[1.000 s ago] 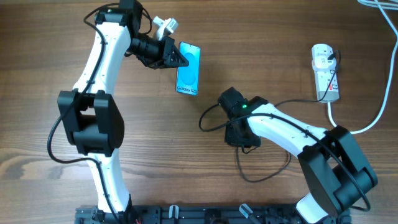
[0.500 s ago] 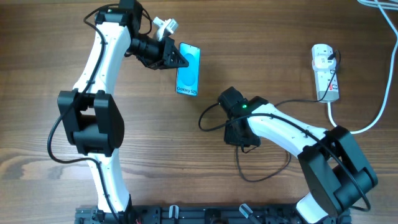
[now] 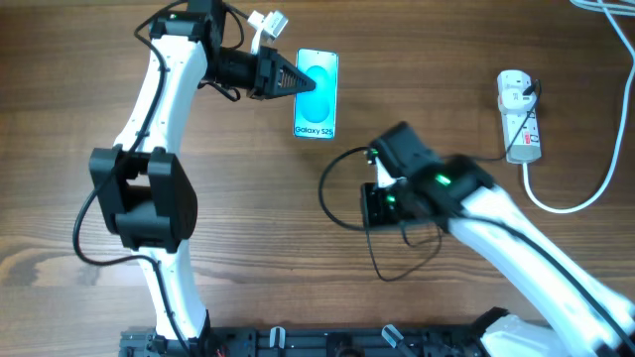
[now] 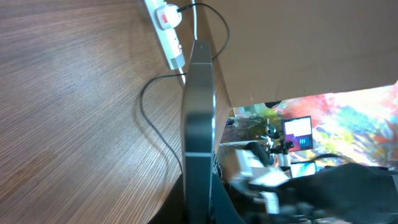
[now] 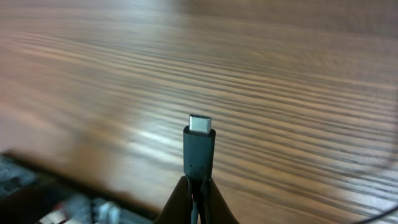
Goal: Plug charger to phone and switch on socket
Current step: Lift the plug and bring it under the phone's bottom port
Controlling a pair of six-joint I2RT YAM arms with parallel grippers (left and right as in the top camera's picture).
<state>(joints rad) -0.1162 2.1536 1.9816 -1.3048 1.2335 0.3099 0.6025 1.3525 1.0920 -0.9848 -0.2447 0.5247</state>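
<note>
My left gripper (image 3: pixel 298 83) is shut on the phone (image 3: pixel 317 93), whose cyan screen faces up in the overhead view. In the left wrist view the phone (image 4: pixel 198 118) shows edge-on, standing up from between my fingers (image 4: pixel 198 208). My right gripper (image 3: pixel 381 203) is shut on the charger plug, its thin black cable (image 3: pixel 335 190) looping over the table. In the right wrist view the plug (image 5: pixel 199 149) sticks up from my gripper (image 5: pixel 196 190), metal tip uppermost, above the wood. The white socket (image 3: pixel 519 117) lies at the far right; it also shows in the left wrist view (image 4: pixel 166 25).
A thick white cable (image 3: pixel 595 188) runs from the socket and curves along the right edge. More black cable loops (image 3: pixel 397 268) below my right gripper. The arm bases stand at the front edge (image 3: pixel 298 342).
My left gripper has carried the phone to the right and a little farther back. My right arm has risen and turned with the charger plug now held.
</note>
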